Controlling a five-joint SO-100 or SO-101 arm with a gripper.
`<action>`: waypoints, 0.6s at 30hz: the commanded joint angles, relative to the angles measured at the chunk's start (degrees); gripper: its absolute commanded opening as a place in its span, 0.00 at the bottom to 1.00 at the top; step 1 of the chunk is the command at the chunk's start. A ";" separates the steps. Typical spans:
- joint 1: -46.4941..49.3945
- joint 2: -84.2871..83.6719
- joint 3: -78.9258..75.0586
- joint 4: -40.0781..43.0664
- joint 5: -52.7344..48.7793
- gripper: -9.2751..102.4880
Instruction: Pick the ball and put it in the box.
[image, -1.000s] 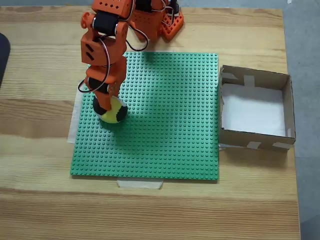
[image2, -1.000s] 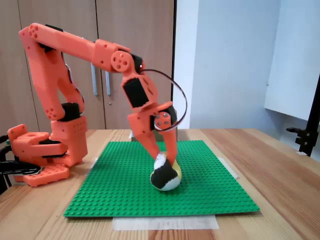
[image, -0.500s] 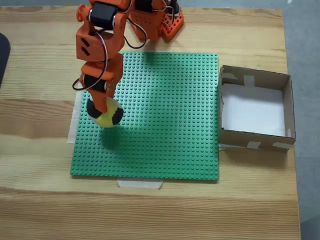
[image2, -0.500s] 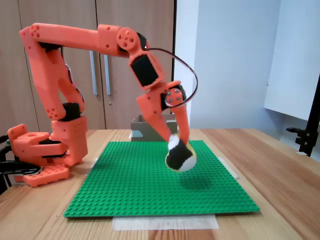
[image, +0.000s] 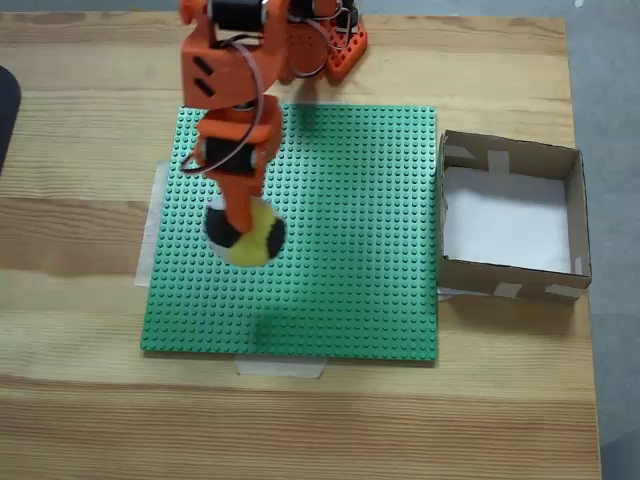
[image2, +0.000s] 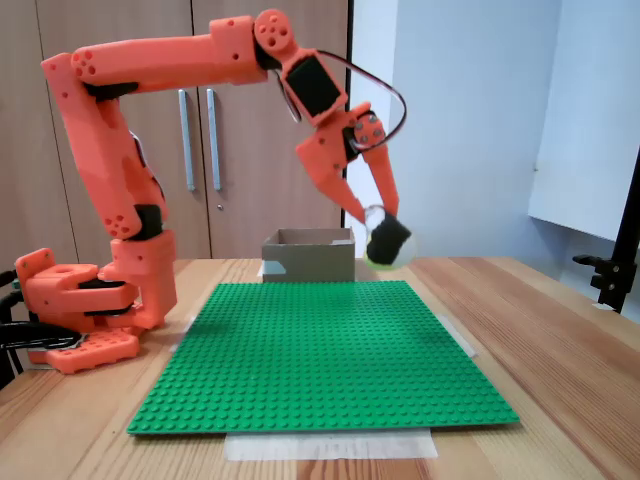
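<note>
The ball (image: 248, 236), yellow with black and white patches, hangs in the air well above the green studded plate (image: 340, 290). In the side fixed view the ball (image2: 386, 244) looks blurred, at about the height of the box's top. My orange gripper (image: 243, 222) is shut on it, fingers pointing down from the raised arm (image2: 180, 60). The box (image: 512, 215), brown cardboard with a white floor and pale tape strips, sits right of the plate in the top fixed view. The box (image2: 310, 256) stands behind the plate in the side fixed view.
The arm's orange base (image2: 85, 305) stands on the wooden table at the plate's far left in the side view. A dark object (image: 6, 105) shows at the left edge of the top view. A black stand (image2: 615, 265) rises at the right.
The arm has lifted the ball off the green plate and carried it upward and toward the box side. The gripper has stayed shut on the ball.
</note>
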 joint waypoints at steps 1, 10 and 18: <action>-3.25 3.43 -6.24 1.85 1.58 0.08; -13.89 3.43 -13.80 4.04 3.52 0.08; -23.12 3.43 -14.85 2.29 4.13 0.08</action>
